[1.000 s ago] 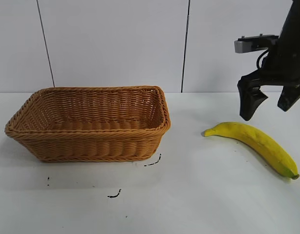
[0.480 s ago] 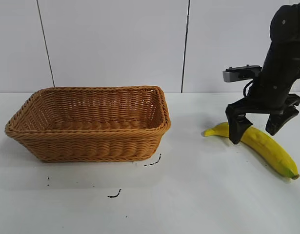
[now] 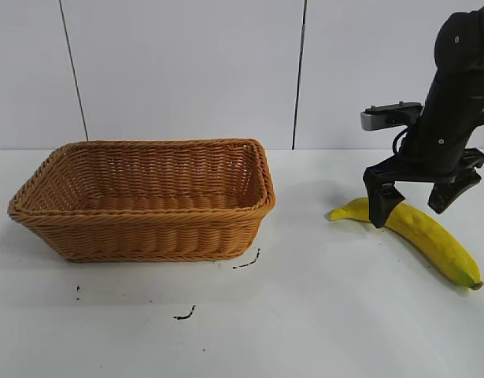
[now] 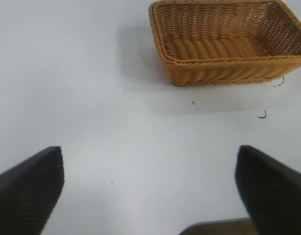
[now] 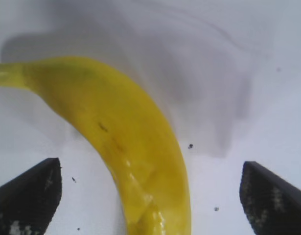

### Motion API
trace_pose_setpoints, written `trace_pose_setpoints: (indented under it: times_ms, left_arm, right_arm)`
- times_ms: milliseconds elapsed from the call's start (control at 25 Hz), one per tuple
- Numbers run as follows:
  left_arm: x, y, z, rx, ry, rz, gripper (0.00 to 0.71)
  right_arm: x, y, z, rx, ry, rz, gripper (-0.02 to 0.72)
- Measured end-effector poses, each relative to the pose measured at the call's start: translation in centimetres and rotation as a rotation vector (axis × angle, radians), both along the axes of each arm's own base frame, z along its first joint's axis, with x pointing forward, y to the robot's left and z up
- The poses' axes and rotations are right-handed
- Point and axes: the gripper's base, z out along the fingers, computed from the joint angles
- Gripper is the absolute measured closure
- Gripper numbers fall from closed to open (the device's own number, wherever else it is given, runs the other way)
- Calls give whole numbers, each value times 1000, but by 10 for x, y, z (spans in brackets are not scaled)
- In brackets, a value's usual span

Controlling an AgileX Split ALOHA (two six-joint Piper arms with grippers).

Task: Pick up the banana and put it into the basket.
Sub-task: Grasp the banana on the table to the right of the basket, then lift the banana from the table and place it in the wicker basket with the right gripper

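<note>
Yellow and gently curved, the banana (image 3: 419,235) lies flat on the white counter (image 3: 320,315), out to the right of the basket (image 3: 143,198) and well apart from it. Its stem end points toward the basket, and its far tip lies nearer the front edge at the right.

My right gripper (image 3: 415,206) is down over the stem half of the banana with its jaws apart, straddling the fruit. From outside, one finger (image 3: 381,203) stands in front of the banana, crossing its outline close to the stem, and the other sits behind it, farther along. My right wrist camera shows the banana (image 5: 116,142) running between the two dark fingertips (image 5: 28,196), with bare counter on either side, so the jaws are not pressing on it. Whether the fingertips touch the counter I cannot tell.

My left gripper (image 4: 150,191) is off to the side, out of the outside camera's sight. Its jaws are wide apart and hold nothing, and its wrist camera looks across bare counter toward the basket (image 4: 228,44).

That basket is light brown woven wicker, rectangular, with flared sides and a braided rim; it sits upright on the counter's left half. A few small dark marks (image 3: 247,261) dot the counter just in front of it.
</note>
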Motion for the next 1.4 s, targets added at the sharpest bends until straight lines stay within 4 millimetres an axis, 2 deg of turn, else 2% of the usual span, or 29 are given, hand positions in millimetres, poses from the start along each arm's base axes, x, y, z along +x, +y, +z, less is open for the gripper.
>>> trace_pose_setpoints:
  times_ms: [240, 440, 560, 600, 680, 760, 800, 880, 1040, 1400]
  left_arm:
    - [0, 0, 0, 0, 0, 0, 20]
    - [0, 0, 0, -1, 0, 0, 20]
    - [0, 0, 0, -1, 0, 0, 20]
    - [0, 0, 0, -1, 0, 0, 20]
    - [0, 0, 0, -1, 0, 0, 20]
    - [0, 0, 0, -1, 0, 0, 20]
    - [0, 0, 0, -1, 0, 0, 20]
    - [0, 0, 0, -1, 0, 0, 20]
    - [0, 0, 0, -1, 0, 0, 20]
    - [0, 0, 0, -1, 0, 0, 20]
  right_arm:
    - [0, 0, -1, 4, 0, -21, 11]
    - [-3, 0, -18, 0, 71, -25, 11]
    - [-4, 0, -20, -1, 82, -24, 35]
    - [-4, 1, -20, -1, 83, -24, 73]
    - [-4, 1, -20, 0, 83, -33, 209]
    - [-4, -1, -20, -14, 86, -44, 421]
    - [-4, -1, -19, -21, 85, -43, 397]
    - [-5, -3, -15, -32, 89, -43, 405]
    - [-7, -4, 10, -46, 60, -36, 405]
    - [-14, -5, 98, -52, 61, -60, 405]
